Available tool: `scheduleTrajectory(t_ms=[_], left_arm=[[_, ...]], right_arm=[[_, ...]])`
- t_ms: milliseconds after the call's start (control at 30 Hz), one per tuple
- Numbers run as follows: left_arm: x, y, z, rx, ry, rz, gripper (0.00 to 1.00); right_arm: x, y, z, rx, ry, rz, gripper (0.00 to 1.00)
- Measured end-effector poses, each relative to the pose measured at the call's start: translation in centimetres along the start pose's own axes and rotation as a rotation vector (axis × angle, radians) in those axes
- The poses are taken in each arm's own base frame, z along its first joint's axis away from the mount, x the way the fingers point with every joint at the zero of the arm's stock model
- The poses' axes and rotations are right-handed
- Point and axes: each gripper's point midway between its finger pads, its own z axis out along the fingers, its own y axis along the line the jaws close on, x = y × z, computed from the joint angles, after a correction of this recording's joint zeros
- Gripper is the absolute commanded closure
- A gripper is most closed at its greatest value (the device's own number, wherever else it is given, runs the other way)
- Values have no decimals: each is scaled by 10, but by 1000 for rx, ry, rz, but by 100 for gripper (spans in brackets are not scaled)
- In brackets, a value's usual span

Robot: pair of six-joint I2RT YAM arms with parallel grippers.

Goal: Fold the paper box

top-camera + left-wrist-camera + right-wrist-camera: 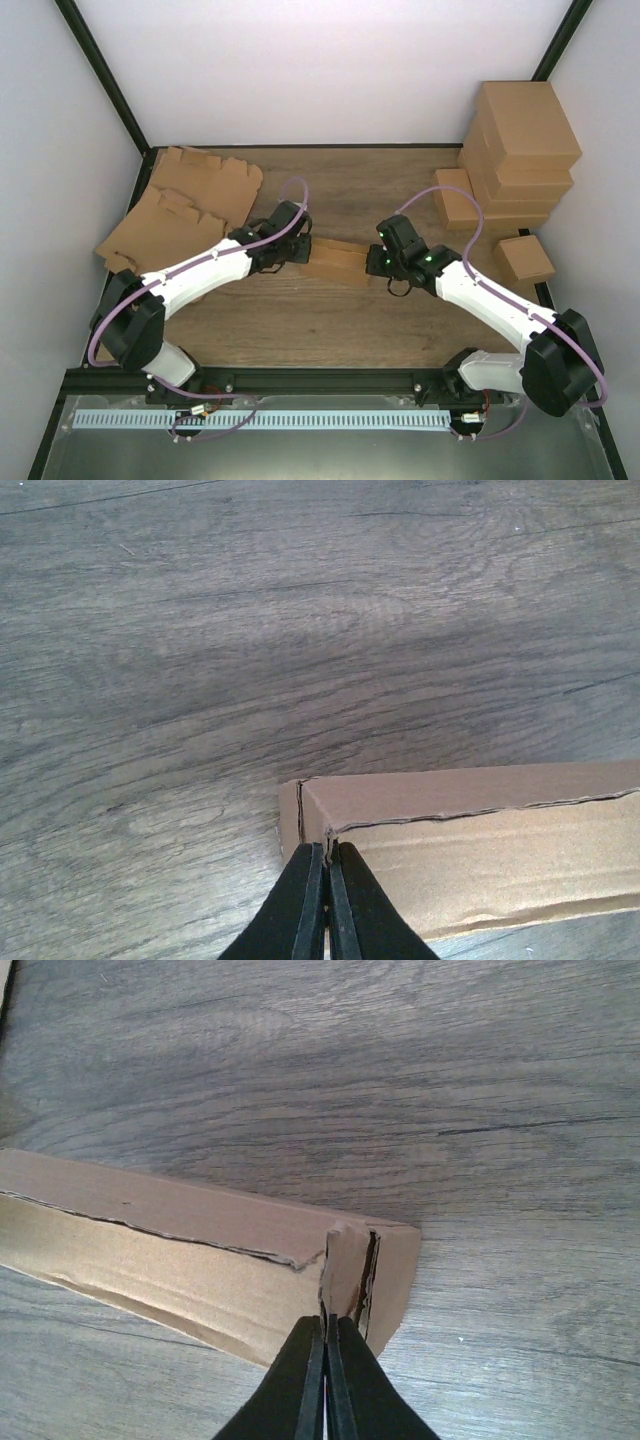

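A table (330, 325) surfaced in grey-brown wood grain, with long wavy streaks, is seen from above, enclosed by plain white walls. Near the middle of the table the paper box (337, 262) is found: a low, long rectangular shape of plain matte brown cardboard, held up off the wood between the two arms. Along its upper face a slightly ragged seam is seen, where one panel edge is laid over another, and faint corrugation lines are visible on its side.

The left gripper (327, 852) is made of two smooth black tapered fingers, clenched together so that no gap is left; their tips are set against the box's left end, at the corner where the seam meets a short vertical crease. The right gripper (327, 1325) is likewise clenched tight, its tips touching the box's right end, beside a small tucked flap with a dark slit. Cardboard is pinched in both grippers.

At the table's far left, flat die-cut cardboard sheets (190, 205) with notched edges are piled. At the far right, folded brown boxes (520, 150) are stacked against the wall.
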Motion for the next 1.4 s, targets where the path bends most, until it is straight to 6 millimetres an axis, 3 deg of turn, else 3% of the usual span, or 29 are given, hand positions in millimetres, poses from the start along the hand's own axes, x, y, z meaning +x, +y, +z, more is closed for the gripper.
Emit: scheduleTrajectory(t_ms=[933,1400], left_arm=[[4,0,0,-35,-16,51,96],[19,3,3,-43,25,79,96]], right_arm=[[8,-12,4,55,-21,-13,99],[12,-9,3,58,-10,-11,99]])
